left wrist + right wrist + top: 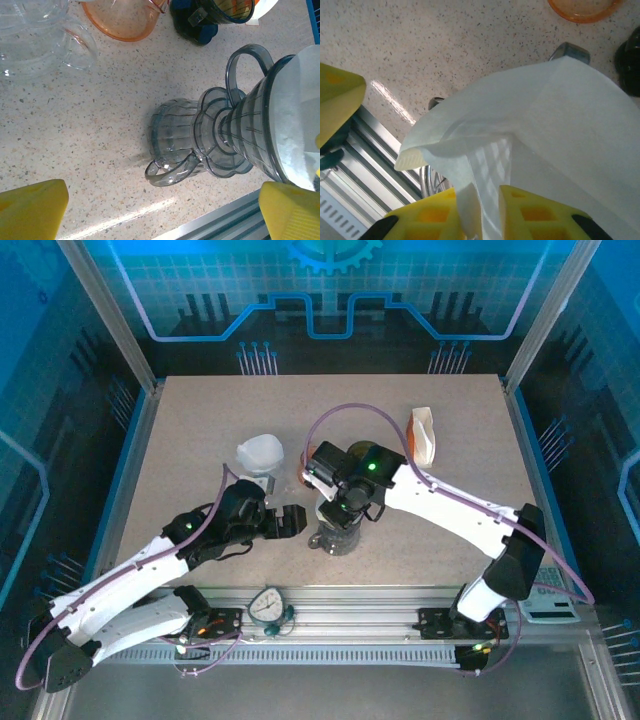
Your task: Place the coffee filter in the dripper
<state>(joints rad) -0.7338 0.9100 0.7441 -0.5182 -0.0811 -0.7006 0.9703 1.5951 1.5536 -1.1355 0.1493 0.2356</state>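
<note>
Hovering directly over the dripper (250, 130), right end effector (481, 200) has the coffee filter (545, 125) running up between its fingers. The jaws stand slightly apart; cannot tell whether they pinch the paper. From the left wrist, the filter's white body sits inside the dripper's cone. The dripper stands upright on a grey server (172, 132), its axis vertical. Left end effector (165, 205) is wide open and empty, just beside the stack on its left. Likely next move: let go, then a straight lift by the right arm. An orange dripper (122, 20) and a clear vessel (30, 35) sit farther back on the worktop (200, 420), out of that path.
</note>
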